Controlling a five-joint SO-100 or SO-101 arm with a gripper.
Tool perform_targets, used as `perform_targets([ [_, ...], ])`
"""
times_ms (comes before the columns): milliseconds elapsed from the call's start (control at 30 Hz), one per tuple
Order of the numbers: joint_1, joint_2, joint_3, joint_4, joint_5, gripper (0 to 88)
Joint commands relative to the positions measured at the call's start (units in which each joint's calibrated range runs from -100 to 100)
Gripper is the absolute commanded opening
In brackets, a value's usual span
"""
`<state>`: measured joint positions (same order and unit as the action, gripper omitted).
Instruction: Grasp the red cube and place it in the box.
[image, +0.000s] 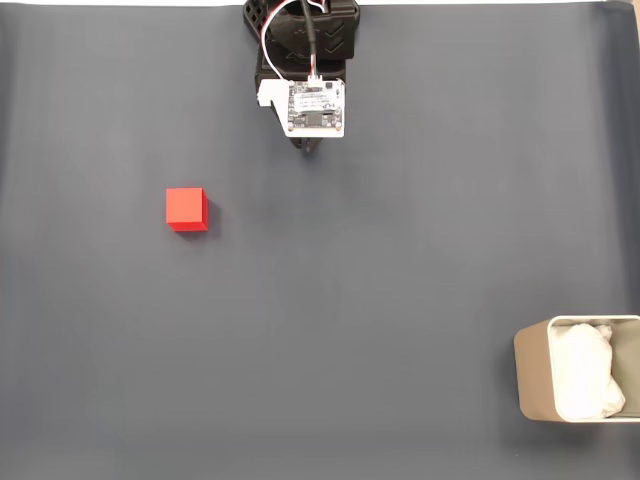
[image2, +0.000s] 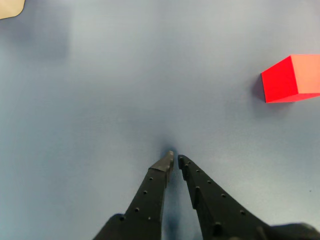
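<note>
Fixed view from above: the arm (image: 305, 60) sits folded at the top edge of a dark grey mat (image: 380, 260), a white circuit board (image: 316, 107) on its wrist facing the camera. The red cube (image: 186, 209) rests flat on the mat, well apart from the arm, lower and to the left in this view. The box (image: 532, 372), beige with white padding (image: 588, 372) inside, stands at the lower right corner, far from the cube and partly cut by the frame edge.

Wrist view: the gripper (image2: 174, 159) points at bare mat, its two black fingers (image2: 150, 192) drawn nearly together with only a narrow slit between the tips, and nothing between them. The cube lies off to the right edge of this view, not in line with the jaws; a beige corner of the box shows at upper left.

The step in hand appears to be the reach. To do it well, the jaws should be spread wider than the cube, the wrist swung until the cube sits centred between the fingers, and two opposite flat faces squared to the pads before descending, lest a corner contact push the cube aside.
</note>
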<state>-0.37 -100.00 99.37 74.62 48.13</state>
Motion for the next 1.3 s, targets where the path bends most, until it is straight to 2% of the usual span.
perform_targets([
  [0, 1.22, 0.52, 0.54, 1.12, 1.32, 0.0],
  [1267, 1.22, 0.09, 0.54, 1.28, 1.27, 0.0],
])
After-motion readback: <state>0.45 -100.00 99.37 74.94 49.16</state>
